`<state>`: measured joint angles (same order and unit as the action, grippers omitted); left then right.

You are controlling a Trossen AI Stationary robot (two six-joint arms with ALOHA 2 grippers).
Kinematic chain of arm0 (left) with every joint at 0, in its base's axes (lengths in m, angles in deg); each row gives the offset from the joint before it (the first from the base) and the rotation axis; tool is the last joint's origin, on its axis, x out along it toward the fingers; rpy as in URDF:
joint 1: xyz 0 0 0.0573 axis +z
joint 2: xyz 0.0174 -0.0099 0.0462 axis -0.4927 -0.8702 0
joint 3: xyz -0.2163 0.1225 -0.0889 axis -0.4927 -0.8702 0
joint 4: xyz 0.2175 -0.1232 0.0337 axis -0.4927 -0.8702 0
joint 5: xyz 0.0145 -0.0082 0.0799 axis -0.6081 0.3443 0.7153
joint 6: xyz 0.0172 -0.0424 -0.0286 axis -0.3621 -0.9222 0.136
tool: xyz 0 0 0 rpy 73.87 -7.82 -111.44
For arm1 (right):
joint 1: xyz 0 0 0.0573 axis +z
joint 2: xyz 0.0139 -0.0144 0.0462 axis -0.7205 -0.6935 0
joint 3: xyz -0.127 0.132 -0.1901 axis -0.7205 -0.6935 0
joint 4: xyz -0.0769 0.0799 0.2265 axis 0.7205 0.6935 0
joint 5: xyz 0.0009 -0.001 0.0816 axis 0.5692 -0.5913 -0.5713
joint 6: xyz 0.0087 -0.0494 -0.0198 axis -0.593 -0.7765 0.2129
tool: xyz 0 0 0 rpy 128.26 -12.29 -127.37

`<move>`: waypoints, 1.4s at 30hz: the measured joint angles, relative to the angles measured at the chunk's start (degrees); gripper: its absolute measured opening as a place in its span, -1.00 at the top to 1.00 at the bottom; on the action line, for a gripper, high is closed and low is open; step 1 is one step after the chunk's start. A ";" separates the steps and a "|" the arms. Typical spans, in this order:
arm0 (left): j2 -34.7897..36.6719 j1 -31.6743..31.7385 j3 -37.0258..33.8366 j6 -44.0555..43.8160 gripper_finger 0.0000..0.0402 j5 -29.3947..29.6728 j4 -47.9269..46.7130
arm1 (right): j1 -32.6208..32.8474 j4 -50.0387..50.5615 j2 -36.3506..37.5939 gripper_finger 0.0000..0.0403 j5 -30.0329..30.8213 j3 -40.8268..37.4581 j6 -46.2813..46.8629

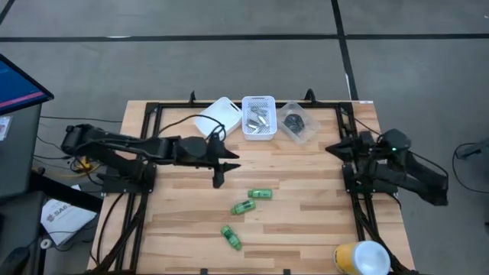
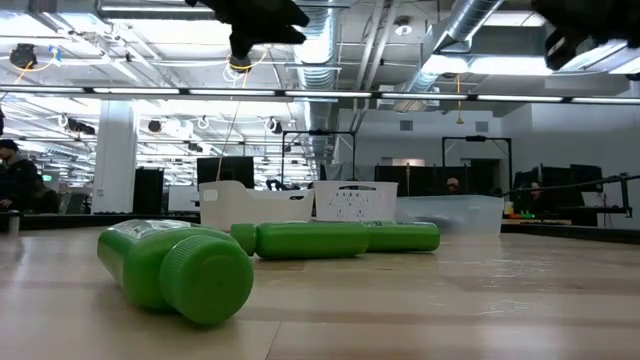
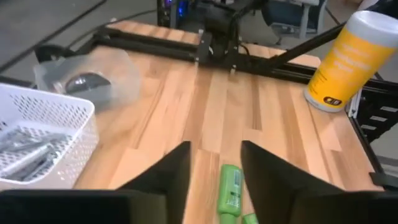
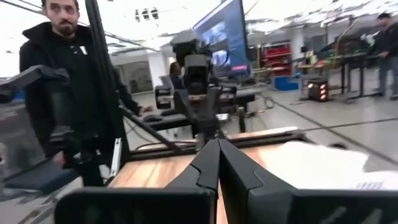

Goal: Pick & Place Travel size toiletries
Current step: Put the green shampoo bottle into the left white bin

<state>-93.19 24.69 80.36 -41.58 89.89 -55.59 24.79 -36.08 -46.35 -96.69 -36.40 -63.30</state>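
Observation:
Three bright green little bottles lie on their sides on the wooden table: one, one and one nearest the front edge. Slim silvery tubes lie in the white mesh basket, and black pots lie in the clear tub. My left gripper is open and empty, above the table just behind the bottles. In the left wrist view one bottle shows between and beyond its fingers. My right gripper is shut and empty at the table's right side, as the right wrist view shows.
A plain white bin stands left of the mesh basket at the table's far edge. A yellow canister with a white lid stands at the front right corner. Black frame rails run along both sides. A person stands beyond the table's left side.

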 joint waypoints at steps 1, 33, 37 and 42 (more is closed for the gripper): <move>-0.52 -0.33 0.16 -0.44 0.24 0.01 -0.02 | 0.06 -1.72 0.00 1.00 -0.87 -1.66 0.78; -27.65 -4.35 19.82 8.63 -0.22 0.67 -11.07 | 8.86 -15.19 -0.11 0.99 -2.40 -19.45 18.27; -30.37 -4.93 19.82 8.69 -0.36 0.95 -8.17 | 8.91 -15.01 -0.13 0.99 -2.28 -19.45 18.27; -34.05 -5.41 19.82 8.70 -0.44 1.01 -3.65 | 8.81 -15.00 -0.09 0.99 -2.25 -19.47 18.27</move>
<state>-127.24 19.28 100.18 -32.88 90.90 -59.25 33.60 -51.08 -46.44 -98.93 -55.87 -45.03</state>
